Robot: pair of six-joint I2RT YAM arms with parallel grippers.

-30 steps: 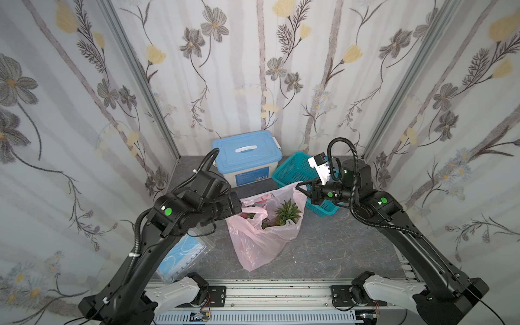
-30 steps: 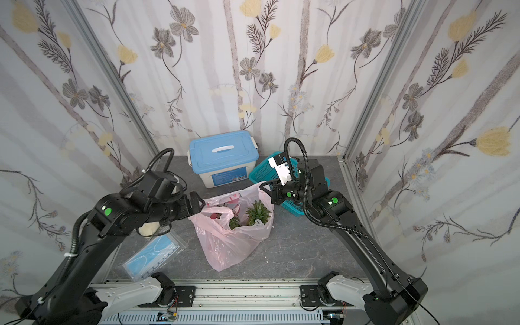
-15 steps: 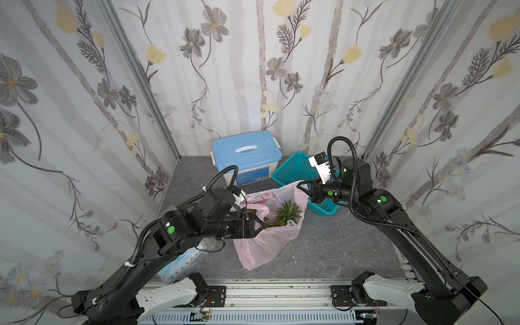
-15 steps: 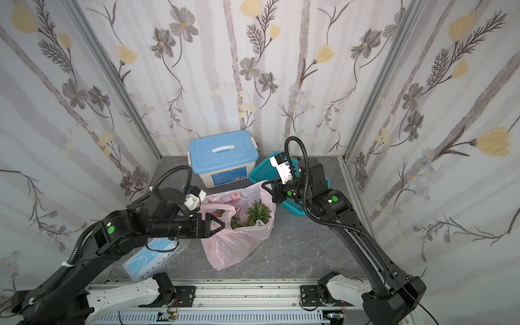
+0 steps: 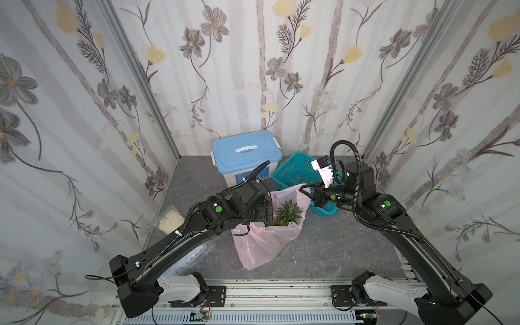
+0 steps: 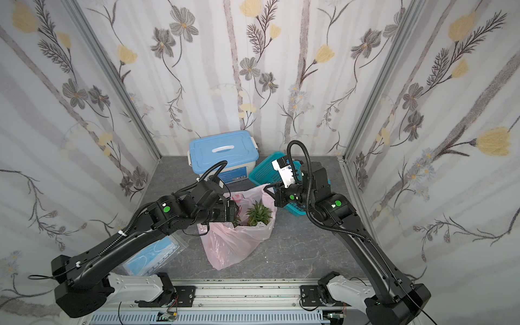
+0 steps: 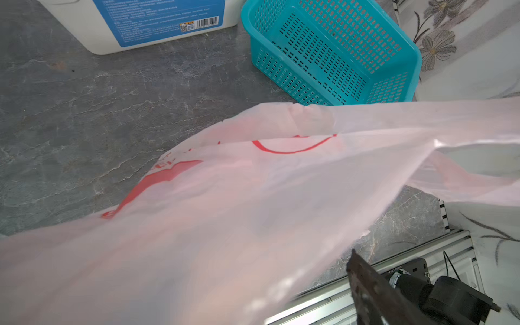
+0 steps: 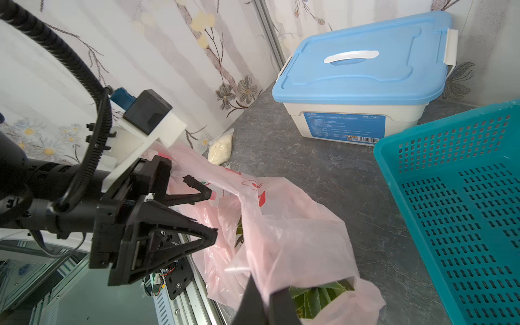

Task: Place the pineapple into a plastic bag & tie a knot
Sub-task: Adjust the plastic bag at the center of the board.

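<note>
We take the blue-lidded storage box (image 5: 247, 149) as our reference. The plastic bag (image 5: 264, 242) stands on the grey tabletop (image 5: 323, 247) in front of that box, toward the arm bases, near it but apart from it. Its mouth gapes upward. The pineapple (image 5: 288, 213) sits inside the bag, and we see only its green crown rising through the mouth.

The right gripper (image 5: 303, 190) is clamped on the bag's rim at the corner nearest the teal basket. Pink film runs taut from it down to the bag, and the right wrist view shows that film pinched in its jaws.

The left gripper (image 8: 213, 213) hangs at the bag's mouth, in front of the box, with its jaws spread wide and nothing between them. Whether one jaw brushes the film we cannot tell. In the left wrist view the film fills most of the frame and is blurred.

Other items noted:
- The teal basket (image 5: 295, 171) lies just beside the box, on the right arm's side.
- A packet of white lumps (image 5: 170, 221) lies well apart from the box on the left arm's side, against the wall.
- A packet of blue masks (image 6: 152, 256) lies farther still from the box — partly under the left arm
</note>
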